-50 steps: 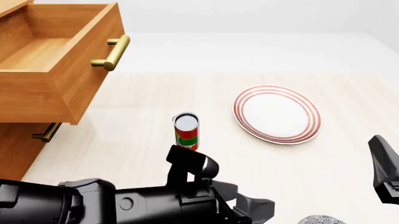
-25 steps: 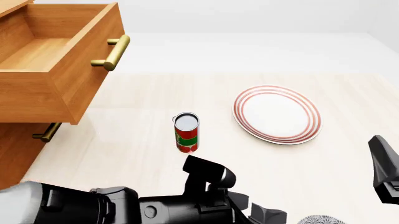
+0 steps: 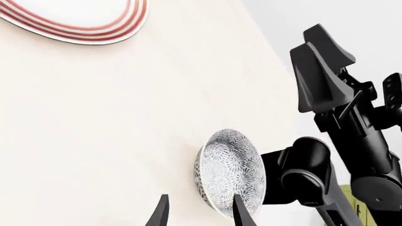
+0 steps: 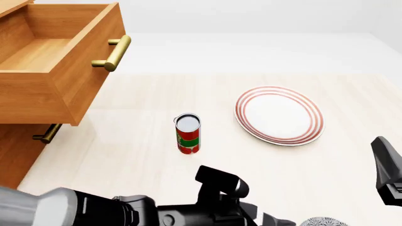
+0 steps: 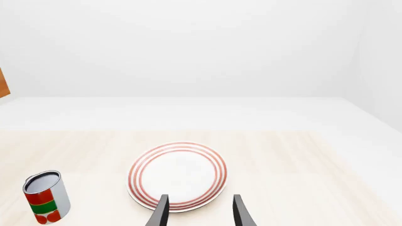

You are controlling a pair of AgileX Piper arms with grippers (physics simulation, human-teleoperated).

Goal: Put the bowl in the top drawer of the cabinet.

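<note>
The patterned bowl (image 3: 230,170) sits on the table near its front edge. In the front view only a sliver of the bowl (image 4: 323,221) shows at the bottom. My left gripper (image 3: 199,213) is open and close behind the bowl, whose rim lies just ahead of one fingertip; it holds nothing. My right gripper (image 5: 199,212) is open and empty, hovering short of the red-ringed plate. The top drawer (image 4: 60,70) of the cabinet (image 4: 16,150) is pulled out at the far left, its inside bare.
A red and green can (image 4: 188,134) stands mid-table. The white plate (image 4: 279,114) with red rings lies right of it. The right arm (image 3: 351,136) stands just beside the bowl. The lower drawer's brass handle (image 4: 47,134) shows under the open drawer.
My left arm has slid right and lower in the front view, toward the bowl. The right arm, can, plate and drawer have not moved.
</note>
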